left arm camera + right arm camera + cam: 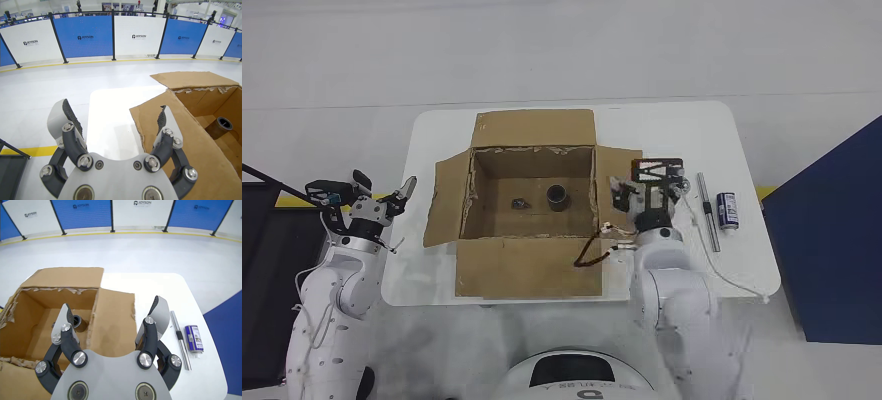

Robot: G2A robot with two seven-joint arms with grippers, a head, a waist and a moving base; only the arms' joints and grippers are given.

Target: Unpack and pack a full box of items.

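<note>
Cardboard box (532, 268) open, flaps splayed, frame centre in top view; dark cylinder (556, 196) upright and small dark piece (519, 203) on its floor. Metal rod (707, 210), blue-labelled can (728, 211) lie right of box on white table (442, 140). Right gripper (111, 303) over right flap, fingers spread, empty. Left gripper (114, 107) at frame left, fingers apart, empty

We see a white table (712, 130), an open cardboard box (532, 128) at centre, a metal rod (705, 210) beside a blue cartridge (728, 211) at right
</note>
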